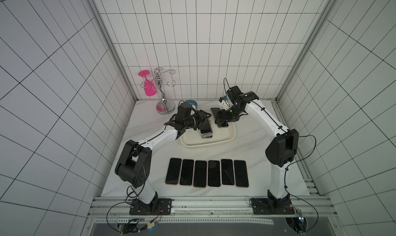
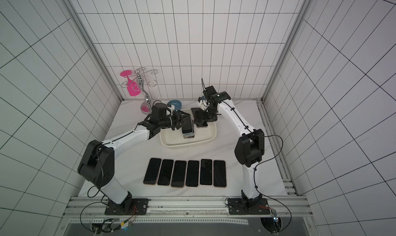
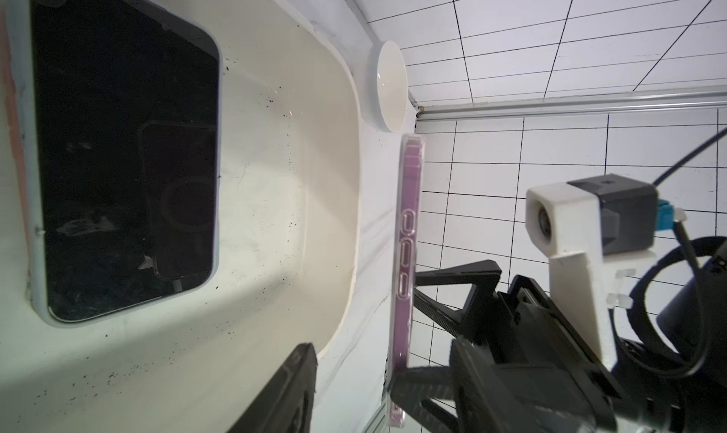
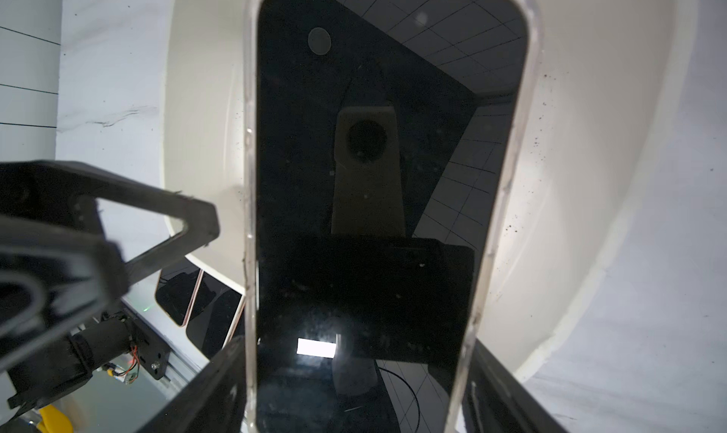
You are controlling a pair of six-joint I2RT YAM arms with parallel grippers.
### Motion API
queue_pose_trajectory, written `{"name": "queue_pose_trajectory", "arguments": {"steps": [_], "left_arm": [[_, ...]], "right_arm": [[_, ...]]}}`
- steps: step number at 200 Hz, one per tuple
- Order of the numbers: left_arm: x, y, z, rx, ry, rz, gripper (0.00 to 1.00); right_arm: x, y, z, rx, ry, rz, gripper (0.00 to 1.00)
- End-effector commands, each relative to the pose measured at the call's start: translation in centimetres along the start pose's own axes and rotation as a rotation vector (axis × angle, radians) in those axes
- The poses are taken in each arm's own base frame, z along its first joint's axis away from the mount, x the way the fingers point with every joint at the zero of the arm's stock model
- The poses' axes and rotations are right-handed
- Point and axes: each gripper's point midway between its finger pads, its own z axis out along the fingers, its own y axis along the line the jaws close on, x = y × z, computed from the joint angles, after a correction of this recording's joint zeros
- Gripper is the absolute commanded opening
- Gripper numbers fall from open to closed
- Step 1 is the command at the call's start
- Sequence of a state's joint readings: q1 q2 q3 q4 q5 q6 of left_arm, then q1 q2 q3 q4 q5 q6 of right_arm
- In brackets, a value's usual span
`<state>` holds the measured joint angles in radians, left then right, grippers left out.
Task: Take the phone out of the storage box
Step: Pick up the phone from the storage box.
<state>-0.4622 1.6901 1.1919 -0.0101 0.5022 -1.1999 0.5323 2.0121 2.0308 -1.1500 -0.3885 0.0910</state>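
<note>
Six phones (image 1: 206, 173) lie in a row on the table (image 1: 248, 153), apart from the box (image 1: 205, 144). Over the box, the right gripper (image 1: 221, 123) clamps a clear-cased phone (image 4: 366, 175) by its long edges. The left gripper (image 1: 204, 119) hangs empty with its jaws apart above the stack (image 1: 206, 132) inside the box.

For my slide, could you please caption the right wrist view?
Right hand holds a clear-cased phone, the box behind it.

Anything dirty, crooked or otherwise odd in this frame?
Dark specks dot the floor of the storage box, so it looks dirty. The phone stack inside it is uneven, with the top phone lying askew.
</note>
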Motion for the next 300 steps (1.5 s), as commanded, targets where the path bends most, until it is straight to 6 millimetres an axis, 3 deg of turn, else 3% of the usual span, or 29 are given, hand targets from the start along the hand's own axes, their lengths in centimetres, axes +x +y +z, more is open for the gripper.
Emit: {"name": "queue_pose_trajectory", "arguments": {"steps": [1, 49, 122, 162, 230, 270, 286, 300], "left_arm": [[-0.3, -3.3, 0.4, 0.084, -0.005, 0.027, 0.59], [0.5, -2.5, 2.0, 0.063, 0.020, 0.020, 0.59], [1.1, -2.2, 2.6, 0.078, 0.063, 0.012, 0.47], [1.8, -1.7, 1.6, 0.040, 0.076, 0.038, 0.57], [1.8, -0.5, 0.0, -0.033, 0.070, 0.049, 0.60], [1.1, -0.8, 1.1, -0.030, 0.056, 0.048, 0.61], [0.7, -1.4, 1.6, -0.012, 0.050, 0.054, 0.58], [0.4, -1.7, 2.0, -0.004, 0.050, 0.059, 0.49]], "right_arm": [[0.7, 1.7, -0.7, -0.064, 0.000, -0.007, 0.59], [0.9, 3.2, -1.2, -0.112, -0.009, -0.012, 0.59], [1.3, 3.7, -1.8, -0.130, -0.011, -0.020, 0.58], [1.6, 3.2, -1.7, -0.132, -0.001, -0.014, 0.58], [1.8, 3.2, -1.9, -0.148, 0.003, -0.012, 0.57], [1.9, 4.5, -2.2, -0.213, 0.007, -0.012, 0.57], [2.1, 5.1, -2.2, -0.241, 0.013, -0.012, 0.56], [2.1, 5.5, -2.3, -0.263, 0.017, -0.010, 0.56]]}}
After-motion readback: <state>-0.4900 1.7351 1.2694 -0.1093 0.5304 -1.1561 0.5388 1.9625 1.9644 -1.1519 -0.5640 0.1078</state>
